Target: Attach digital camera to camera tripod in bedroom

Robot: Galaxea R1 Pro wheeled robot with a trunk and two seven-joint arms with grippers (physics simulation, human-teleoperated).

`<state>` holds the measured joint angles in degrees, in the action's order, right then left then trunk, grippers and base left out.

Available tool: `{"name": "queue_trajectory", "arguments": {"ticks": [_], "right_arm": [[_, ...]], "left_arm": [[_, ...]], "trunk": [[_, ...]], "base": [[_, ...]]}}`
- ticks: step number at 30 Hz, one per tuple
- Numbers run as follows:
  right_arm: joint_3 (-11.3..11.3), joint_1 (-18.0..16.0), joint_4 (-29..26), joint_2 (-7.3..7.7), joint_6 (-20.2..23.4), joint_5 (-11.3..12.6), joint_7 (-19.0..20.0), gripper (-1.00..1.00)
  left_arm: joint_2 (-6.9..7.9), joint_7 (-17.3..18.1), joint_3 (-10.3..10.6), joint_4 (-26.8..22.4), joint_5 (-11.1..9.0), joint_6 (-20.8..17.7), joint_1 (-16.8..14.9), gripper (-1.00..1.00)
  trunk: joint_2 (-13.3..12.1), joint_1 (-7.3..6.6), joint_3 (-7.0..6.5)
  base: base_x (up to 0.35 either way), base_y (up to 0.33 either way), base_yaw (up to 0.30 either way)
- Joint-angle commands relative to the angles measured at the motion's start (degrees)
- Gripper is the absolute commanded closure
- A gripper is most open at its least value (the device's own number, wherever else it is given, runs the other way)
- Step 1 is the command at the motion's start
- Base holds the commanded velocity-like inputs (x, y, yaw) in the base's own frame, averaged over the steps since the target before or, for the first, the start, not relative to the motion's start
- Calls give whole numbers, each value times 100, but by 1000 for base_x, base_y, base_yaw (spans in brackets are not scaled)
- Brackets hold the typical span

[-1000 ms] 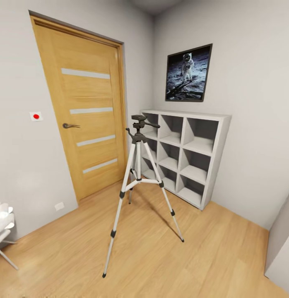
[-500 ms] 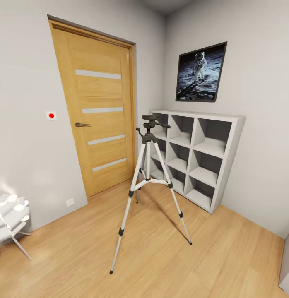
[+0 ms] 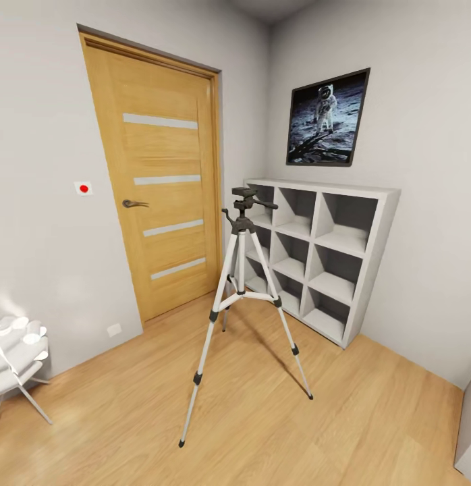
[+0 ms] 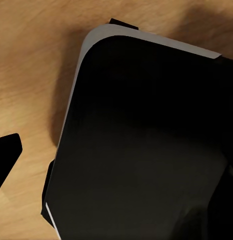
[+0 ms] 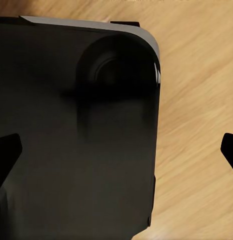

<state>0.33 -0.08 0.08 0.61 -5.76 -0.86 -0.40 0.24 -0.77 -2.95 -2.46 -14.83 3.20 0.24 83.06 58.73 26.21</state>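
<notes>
Camera tripod (image 3: pixel 243 297) stands on the wood floor (image 3: pixel 262 432) just before the cube shelf (image 3: pixel 330 256), head bare; both hands spread and empty over the robot's base; risk: driving in clips a splayed leg.

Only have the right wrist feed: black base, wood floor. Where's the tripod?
Observer: In the head view, the camera tripod stands with its legs spread on the floor, in front of the white cube shelves.
Operator: Anything on top?
Observer: Its dark head is bare, and the pan handle points toward the shelves.
Operator: Door state?
Observer: The wooden door, left of the tripod, is shut.
</notes>
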Motion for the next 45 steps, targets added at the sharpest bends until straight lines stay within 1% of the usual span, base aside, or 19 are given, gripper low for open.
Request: {"name": "queue_trajectory", "arguments": {"ticks": [1, 6, 8, 10, 11, 13, 15, 16, 20, 21, 23, 26, 27, 28, 29, 32, 37, 38, 45], "right_arm": [[2, -1, 1, 2, -19, -7, -4, -100], [-14, -1, -36, 17, -15, -7, -1, -100], [-25, -6, -245, 18, 17, -7, 4, -100], [-35, -19, -536, 21, 51, 13, 1, -100], [-50, -35, -915, 22, 121, 43, -24, -100], [-68, -61, -1336, 19, 253, 68, -98, -100], [-84, -136, -1735, 13, 469, 89, -233, -100], [-94, -275, -2076, -6, 748, 108, -417, -100], [-108, -732, -2440, -36, 1244, 142, -738, -100], [-113, -1011, -2513, -47, 1391, 178, -828, -100], [-117, -1282, -2546, -47, 1487, 252, -886, -100], [-136, -1643, -2538, -32, 1581, 444, -936, -100], [-147, -1839, -2516, -20, 1629, 599, -955, -100], [-151, -1920, -2504, -16, 1647, 664, -962, -100], [-154, -2110, -2508, -9, 1689, 809, -997, -100], [-132, -2345, -2613, -44, 1744, 813, -1042, -100], [-127, -2836, -2709, -91, 1977, 823, -1053, -100], [-128, -3009, -2721, -130, 2083, 826, -1054, -100], [-115, -3312, -2792, -294, 2348, 754, -1033, -100]], "left_arm": [[-1, -8, -28, -9, -3, 5, 3, -100], [6, -15, -14, -28, -20, 5, 3, -100], [25, -46, -5, -168, -41, -9, -4, -100], [42, -111, -1, -440, -52, -47, -8, -100], [58, -240, 1, -828, -60, -130, -10, -100], [81, -434, 3, -1288, -66, -308, -12, -100], [114, -680, 2, -1781, -74, -635, -17, -100], [137, -961, 0, -2300, -86, -1108, -26, -100], [137, -1471, -2, -3302, -163, -2230, -45, -100], [120, -1642, -3, -3746, -238, -2706, -87, -100], [101, -1752, -3, -4146, -341, -3044, -167, -100], [71, -1859, -1, -4677, -545, -3358, -296, -100], [34, -1906, 3, -4974, -688, -3480, -353, -100], [9, -1922, 5, -5093, -755, -3523, -373, -100], [-120, -1968, 21, -5352, -945, -3600, -421, -100], [-257, -1989, 37, -5413, -995, -3610, -445, -100], [-322, -2000, 43, -5387, -1007, -3610, -451, -100], [-335, -2002, 44, -5375, -1016, -3609, -453, -100], [-356, -2006, 41, -5372, -1053, -3600, -454, -100]], "trunk": [[2, 0, 4], [2, 0, 4], [2, 0, 4], [2, 0, 4], [2, 0, 4], [2, 0, 4], [2, 0, 4], [2, 0, 4], [2, 0, 4], [2, 0, 4], [2, 0, 4], [2, 0, 4], [2, 0, 4], [2, 0, 4], [2, 0, 4], [2, 0, 4], [2, 0, 4], [2, 0, 4], [2, 0, 4]], "base": [[0, 0, 0], [0, 0, 0], [0, 0, 0], [0, 0, 0], [0, 0, 0], [0, 0, 0], [0, 0, 0], [0, 0, 0], [0, 0, 0], [0, 0, 0], [0, 0, 0], [0, 0, 0], [0, 0, 0], [0, 0, 0], [0, 0, 0], [0, 0, 0], [0, 0, 0], [0, 0, 0], [0, 0, 0]]}}
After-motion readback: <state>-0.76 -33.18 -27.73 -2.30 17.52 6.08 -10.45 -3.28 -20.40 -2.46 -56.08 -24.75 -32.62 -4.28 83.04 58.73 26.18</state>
